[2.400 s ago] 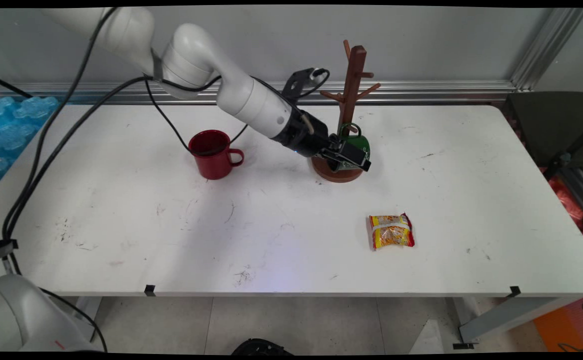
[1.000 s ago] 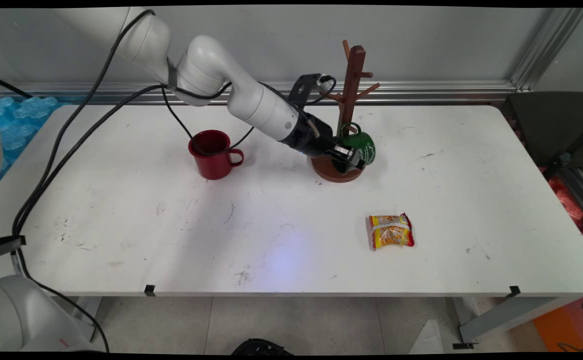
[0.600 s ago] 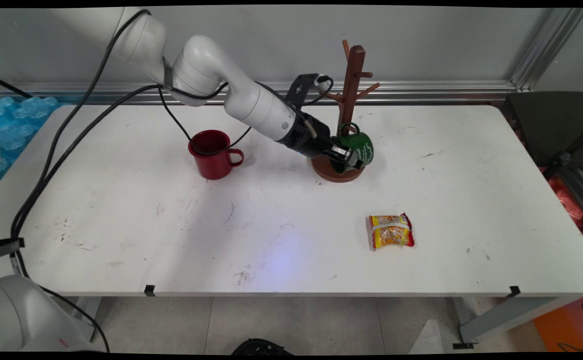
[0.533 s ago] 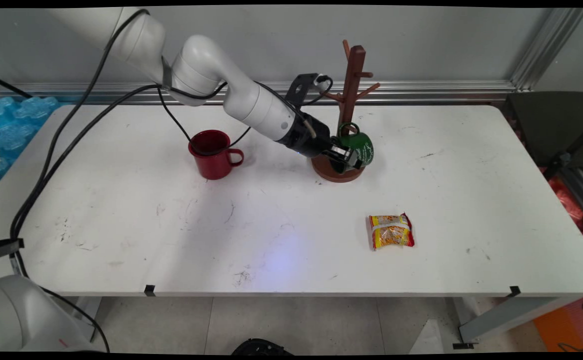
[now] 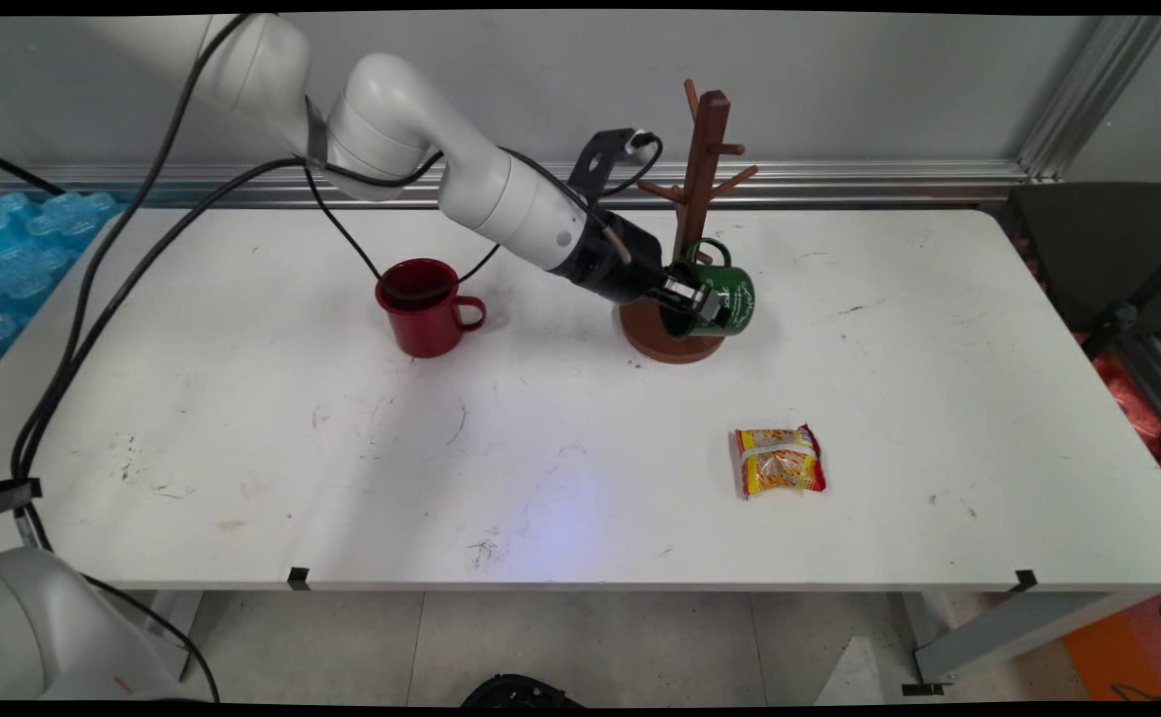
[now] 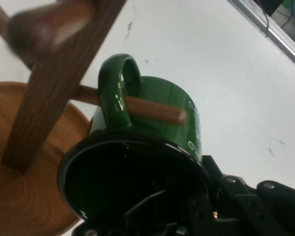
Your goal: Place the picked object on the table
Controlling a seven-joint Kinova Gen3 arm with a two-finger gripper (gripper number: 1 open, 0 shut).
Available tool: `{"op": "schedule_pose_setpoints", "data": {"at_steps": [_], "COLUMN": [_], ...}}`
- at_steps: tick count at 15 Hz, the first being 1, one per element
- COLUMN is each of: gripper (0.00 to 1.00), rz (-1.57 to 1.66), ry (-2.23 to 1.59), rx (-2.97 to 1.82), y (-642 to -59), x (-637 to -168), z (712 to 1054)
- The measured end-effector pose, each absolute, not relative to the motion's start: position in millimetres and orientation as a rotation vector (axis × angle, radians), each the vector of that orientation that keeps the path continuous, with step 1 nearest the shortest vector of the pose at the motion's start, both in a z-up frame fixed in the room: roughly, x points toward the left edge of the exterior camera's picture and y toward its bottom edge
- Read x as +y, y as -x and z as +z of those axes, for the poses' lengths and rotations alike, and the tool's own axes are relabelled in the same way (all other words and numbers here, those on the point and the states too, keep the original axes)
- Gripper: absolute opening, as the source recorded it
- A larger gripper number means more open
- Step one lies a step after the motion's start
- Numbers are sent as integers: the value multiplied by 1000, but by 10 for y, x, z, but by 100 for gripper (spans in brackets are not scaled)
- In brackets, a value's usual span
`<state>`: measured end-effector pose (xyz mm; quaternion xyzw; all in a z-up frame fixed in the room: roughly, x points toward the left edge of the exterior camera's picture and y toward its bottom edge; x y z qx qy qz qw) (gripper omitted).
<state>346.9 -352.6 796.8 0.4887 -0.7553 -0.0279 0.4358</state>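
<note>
Main view: we are logging the gripper (image 5: 692,302) clenched on the green mug's (image 5: 730,296) rim, its handle threaded over a low peg of the mug tree (image 5: 697,194); red mug (image 5: 424,306) sitting well left, snack packet (image 5: 780,461) nearer.

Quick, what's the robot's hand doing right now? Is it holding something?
Gripper: shut on the green mug, gripping its rim while the mug's handle hangs on a peg of the wooden mug tree.
</note>
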Motion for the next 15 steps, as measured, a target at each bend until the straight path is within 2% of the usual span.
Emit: {"op": "schedule_pose_setpoints", "data": {"at_steps": [15], "gripper": [0], "rz": [-126], "ry": [-1111], "rx": [-1888], "y": [-3447], "x": [-3144], "z": [8280]}}
